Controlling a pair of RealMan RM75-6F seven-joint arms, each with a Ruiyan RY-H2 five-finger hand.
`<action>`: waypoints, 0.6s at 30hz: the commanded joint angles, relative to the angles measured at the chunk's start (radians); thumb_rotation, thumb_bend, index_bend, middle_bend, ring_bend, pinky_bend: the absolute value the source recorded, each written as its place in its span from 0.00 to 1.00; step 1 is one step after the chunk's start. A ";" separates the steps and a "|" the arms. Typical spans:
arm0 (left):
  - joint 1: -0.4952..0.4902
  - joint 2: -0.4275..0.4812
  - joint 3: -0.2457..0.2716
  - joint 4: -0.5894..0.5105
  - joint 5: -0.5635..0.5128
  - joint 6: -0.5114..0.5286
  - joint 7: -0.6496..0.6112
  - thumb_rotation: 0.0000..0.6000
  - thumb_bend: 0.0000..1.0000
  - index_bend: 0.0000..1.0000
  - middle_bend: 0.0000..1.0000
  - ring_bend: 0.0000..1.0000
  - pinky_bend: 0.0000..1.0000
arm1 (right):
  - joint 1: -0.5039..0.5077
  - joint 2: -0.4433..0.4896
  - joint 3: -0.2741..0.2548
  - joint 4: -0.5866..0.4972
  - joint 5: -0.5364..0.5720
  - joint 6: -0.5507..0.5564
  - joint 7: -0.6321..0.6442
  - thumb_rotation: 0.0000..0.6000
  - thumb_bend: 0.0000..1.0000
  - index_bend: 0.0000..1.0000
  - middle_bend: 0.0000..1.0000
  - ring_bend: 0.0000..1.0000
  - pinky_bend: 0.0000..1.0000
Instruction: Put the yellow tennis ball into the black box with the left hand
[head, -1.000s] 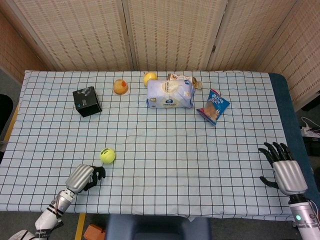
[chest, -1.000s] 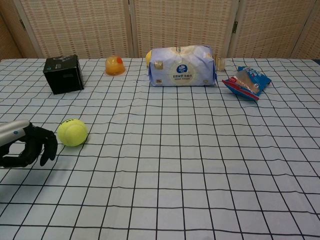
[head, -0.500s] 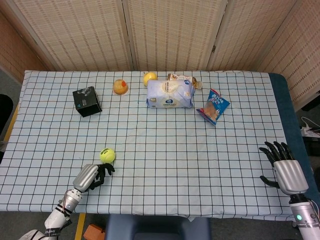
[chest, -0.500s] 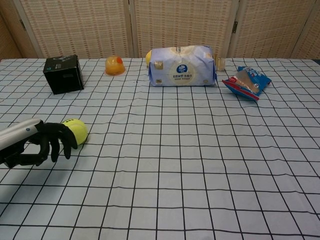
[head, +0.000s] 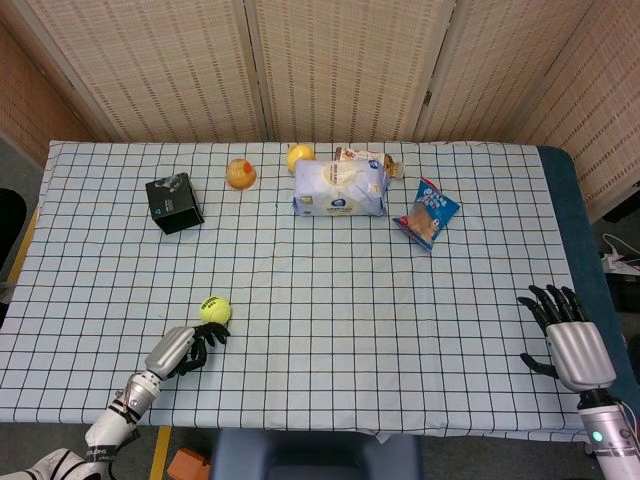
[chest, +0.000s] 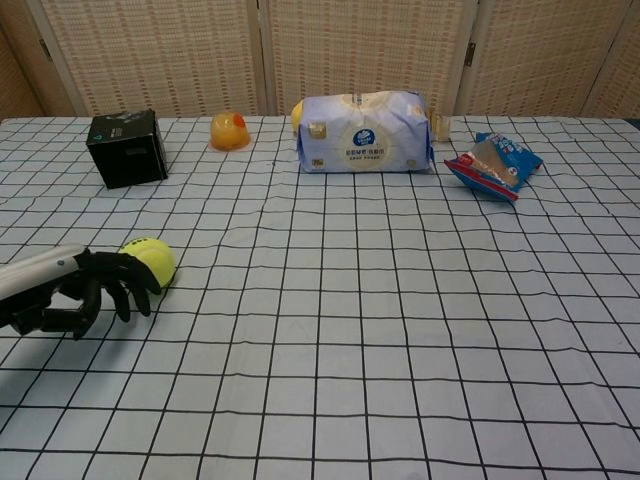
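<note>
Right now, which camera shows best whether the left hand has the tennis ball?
The chest view: the left hand reaches the tennis ball from the side, fingers not around it. The head view shows them small, from above.

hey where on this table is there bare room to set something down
The checked tablecloth lies bare between the yellow tennis ball and the right hand. The far edge is crowded: black box, orange toy, white-blue bag, blue snack packet.
</note>
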 joint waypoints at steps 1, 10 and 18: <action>-0.011 0.005 -0.007 -0.001 0.004 0.000 -0.005 1.00 0.94 0.32 0.37 0.40 0.63 | 0.001 -0.001 0.001 0.000 0.002 -0.001 -0.001 1.00 0.06 0.19 0.08 0.02 0.00; -0.031 -0.006 -0.010 -0.001 -0.021 -0.038 0.026 1.00 0.94 0.30 0.35 0.38 0.62 | 0.004 0.001 0.002 -0.003 0.006 -0.007 -0.002 1.00 0.06 0.19 0.08 0.02 0.00; -0.035 -0.041 -0.033 0.026 -0.074 -0.061 0.112 1.00 0.94 0.28 0.34 0.34 0.57 | 0.005 0.000 0.001 0.000 0.007 -0.010 -0.001 1.00 0.06 0.19 0.08 0.02 0.00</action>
